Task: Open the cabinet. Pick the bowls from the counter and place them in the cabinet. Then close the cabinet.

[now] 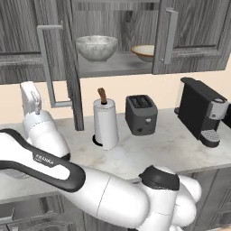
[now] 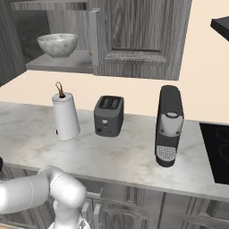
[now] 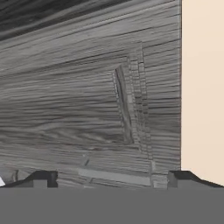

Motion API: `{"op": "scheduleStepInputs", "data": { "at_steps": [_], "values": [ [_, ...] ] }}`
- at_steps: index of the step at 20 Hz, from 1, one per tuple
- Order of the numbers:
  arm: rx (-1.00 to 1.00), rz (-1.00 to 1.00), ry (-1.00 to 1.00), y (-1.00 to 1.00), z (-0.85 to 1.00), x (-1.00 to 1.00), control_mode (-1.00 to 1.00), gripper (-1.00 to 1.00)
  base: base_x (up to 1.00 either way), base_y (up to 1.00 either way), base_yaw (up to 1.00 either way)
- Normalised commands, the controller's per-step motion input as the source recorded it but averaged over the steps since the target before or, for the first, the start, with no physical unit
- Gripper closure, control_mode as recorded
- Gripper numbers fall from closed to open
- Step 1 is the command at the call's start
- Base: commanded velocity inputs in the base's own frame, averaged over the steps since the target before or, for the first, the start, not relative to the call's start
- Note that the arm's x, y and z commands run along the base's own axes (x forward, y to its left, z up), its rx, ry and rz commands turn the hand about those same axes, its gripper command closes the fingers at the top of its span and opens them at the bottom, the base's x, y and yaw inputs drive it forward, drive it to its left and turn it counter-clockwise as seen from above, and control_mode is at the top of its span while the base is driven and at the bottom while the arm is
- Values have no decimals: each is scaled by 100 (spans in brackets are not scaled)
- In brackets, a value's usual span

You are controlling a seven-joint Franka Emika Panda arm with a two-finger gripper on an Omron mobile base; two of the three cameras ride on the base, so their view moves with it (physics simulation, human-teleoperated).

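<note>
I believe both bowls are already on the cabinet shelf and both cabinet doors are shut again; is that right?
Not quite. Both bowls, the speckled bowl and the tan bowl, are on the cabinet shelf, but the left door is open, not shut. The left base view shows only the left door swung outward.

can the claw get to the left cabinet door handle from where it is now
Probably yes. The claw is open and empty, facing a wood-grain door panel up close, and the left door handle hangs free on the swung-open door with nothing in front of it.
</note>
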Motion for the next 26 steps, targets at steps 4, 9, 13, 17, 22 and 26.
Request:
{"op": "scheduleStepInputs", "data": {
  "at_steps": [4, 9, 13, 17, 22, 26],
  "values": [
    [9, -44, -2, 63, 0, -51, -100, -100, 0, 0, 0],
    [10, -54, -12, 53, 0, -87, -100, -100, 0, 0, 0],
    [7, -63, -16, 63, 0, -71, -100, -100, 0, 0, 0],
    [5, -67, -21, 67, 0, -68, -100, -100, 0, 0, 0],
    [7, -70, -28, 57, 3, -82, -100, -100, 0, 0, 0],
    [10, -72, -30, 46, 5, -94, -100, -100, 0, 0, 0]
  ]
}}
